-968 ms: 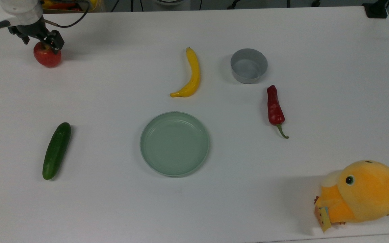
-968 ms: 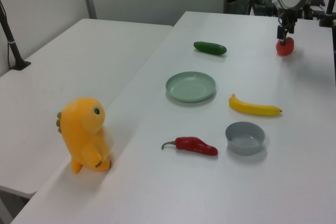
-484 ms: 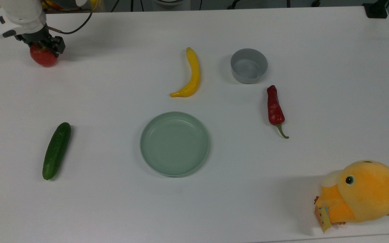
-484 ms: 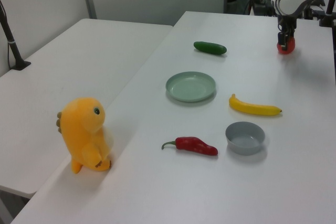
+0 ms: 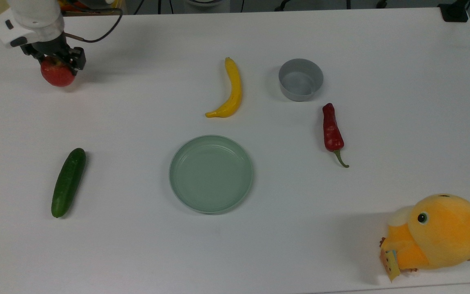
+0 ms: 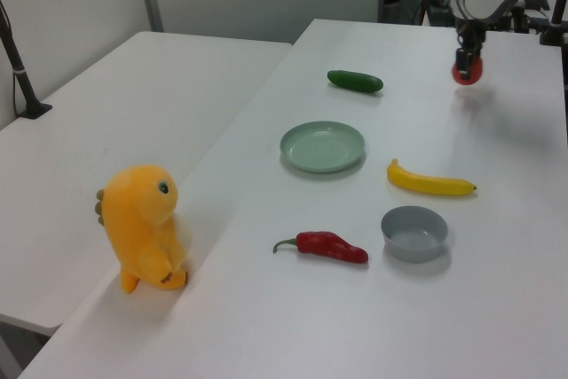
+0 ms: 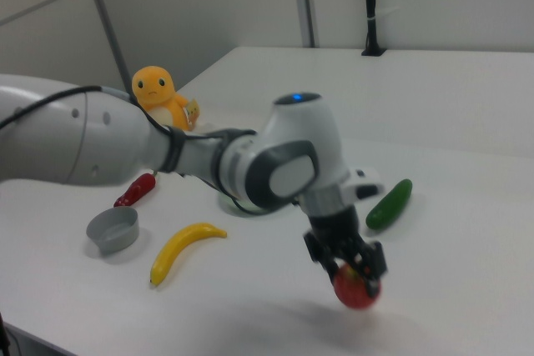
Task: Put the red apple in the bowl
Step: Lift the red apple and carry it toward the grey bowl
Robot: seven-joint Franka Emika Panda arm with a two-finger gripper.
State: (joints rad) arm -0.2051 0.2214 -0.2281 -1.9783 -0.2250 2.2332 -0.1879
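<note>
Lifted off the white table (image 5: 259,253) since a second ago and shifted slightly toward the top view's right: the red apple (image 5: 57,74), now hanging clear of the surface in the right view (image 7: 357,288), with its shadow below it. No legible writing anywhere; only a small yellow tag on the orange plush toy (image 5: 437,232), too small to read. Clamped on the apple's top from both sides, the gripper (image 5: 55,59), fingers spread about the apple's width. Well apart toward the top view's right, the bowl (image 5: 300,79), grey and holding nothing. Between them, the banana (image 5: 231,89). Below, the pale green plate (image 5: 211,173), likewise bare. Beside the bowl, the red chili pepper (image 5: 332,131). At the top view's lower left, the cucumber (image 5: 68,181).
</note>
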